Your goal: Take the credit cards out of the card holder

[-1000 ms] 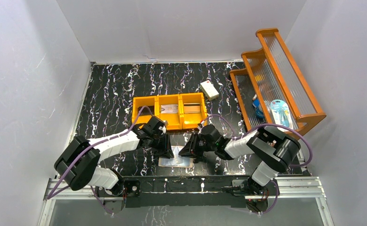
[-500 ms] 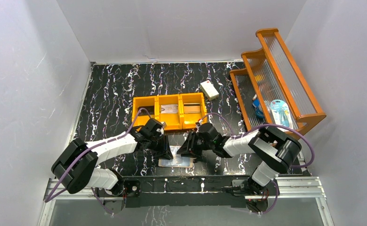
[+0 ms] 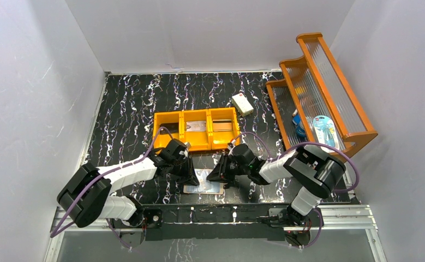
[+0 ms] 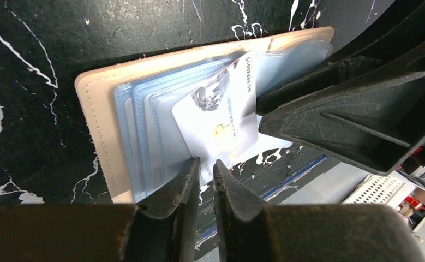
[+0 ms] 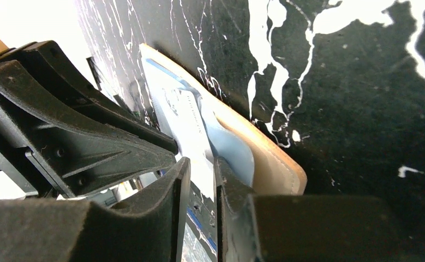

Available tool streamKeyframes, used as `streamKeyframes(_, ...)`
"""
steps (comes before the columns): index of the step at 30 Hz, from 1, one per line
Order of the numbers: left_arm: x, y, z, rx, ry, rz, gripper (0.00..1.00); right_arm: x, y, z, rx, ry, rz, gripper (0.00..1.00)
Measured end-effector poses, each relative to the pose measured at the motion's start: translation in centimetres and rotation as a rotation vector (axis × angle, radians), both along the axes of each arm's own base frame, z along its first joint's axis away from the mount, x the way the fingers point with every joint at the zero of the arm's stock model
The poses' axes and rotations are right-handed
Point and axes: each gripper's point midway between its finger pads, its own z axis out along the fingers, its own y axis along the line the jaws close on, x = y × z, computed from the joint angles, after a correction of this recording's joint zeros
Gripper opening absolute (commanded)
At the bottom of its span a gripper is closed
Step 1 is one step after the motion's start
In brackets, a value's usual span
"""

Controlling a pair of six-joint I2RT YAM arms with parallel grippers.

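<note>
The card holder (image 3: pixel 204 189) lies open flat near the front edge, its peach rim (image 4: pixel 95 120) framing pale blue pockets. One white credit card (image 4: pixel 221 120) sticks out of a pocket at a slant. My left gripper (image 4: pixel 205 162) points down at the card's lower corner, jaws a narrow gap apart with that corner in the gap. My right gripper (image 5: pixel 202 161) comes in from the opposite side, also slightly apart. The card's (image 5: pixel 191 125) edge runs between its fingers, and one finger (image 5: pixel 226 180) rests against a blue pocket. In the top view both grippers (image 3: pixel 191 176) (image 3: pixel 219 176) flank the holder.
An orange three-compartment bin (image 3: pixel 195 129) stands just behind the grippers. Further back lies a white box (image 3: pixel 242 103). A tall orange rack (image 3: pixel 319 93) fills the right side. The metal rail (image 3: pixel 215 214) with the arm bases runs just in front of the holder.
The left arm's elbow has shifted slightly outward, its fingers staying at the holder. The right arm has barely shifted. The holder has stayed in place.
</note>
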Motion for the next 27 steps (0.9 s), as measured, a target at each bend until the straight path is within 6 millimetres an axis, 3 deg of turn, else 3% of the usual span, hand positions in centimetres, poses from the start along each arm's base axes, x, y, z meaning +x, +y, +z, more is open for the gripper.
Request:
streamKeyframes(5,-0.09,0.06,-0.13,-0.010,0.000,0.015,0.14,-0.02,-0.22,-0.21,0.020,-0.008,-0.017,0.16)
streamKeyframes(15,-0.11,0.09,-0.21,-0.019,0.002,0.028,0.13,-0.16,-0.46,-0.30,0.041,-0.026,-0.019,0.13)
streamKeyframes(20,-0.10,0.05,-0.19,-0.021,0.003,0.030,0.12,-0.30,-0.51,-0.22,0.050,-0.041,-0.008,0.16)
streamKeyframes(24,-0.10,0.03,-0.17,-0.022,0.003,0.029,0.12,-0.36,-0.46,-0.13,0.055,-0.047,-0.001,0.27)
streamKeyframes(27,-0.10,0.03,-0.18,-0.022,0.003,0.028,0.11,-0.36,-0.39,-0.03,0.059,-0.043,-0.003,0.30)
